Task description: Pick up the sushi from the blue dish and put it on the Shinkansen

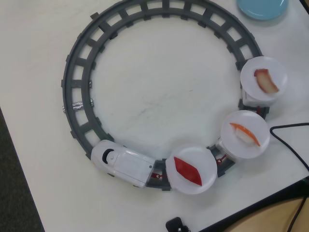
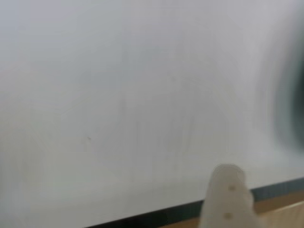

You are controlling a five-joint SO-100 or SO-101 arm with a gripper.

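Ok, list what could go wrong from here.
1. The sushi already sits on the rear white plate and the blue dish looks empty, so another pick may grab nothing.
2. The black cable lies close to the track and could snag the arm.

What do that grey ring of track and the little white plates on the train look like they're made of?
The track looks like moulded plastic: matte grey, with evenly repeated ties and small clip tabs along its edges. The white plates also look like plastic, smooth and slightly glossy, catching soft light at their rims. They could be melamine; the overhead view can't settle it.
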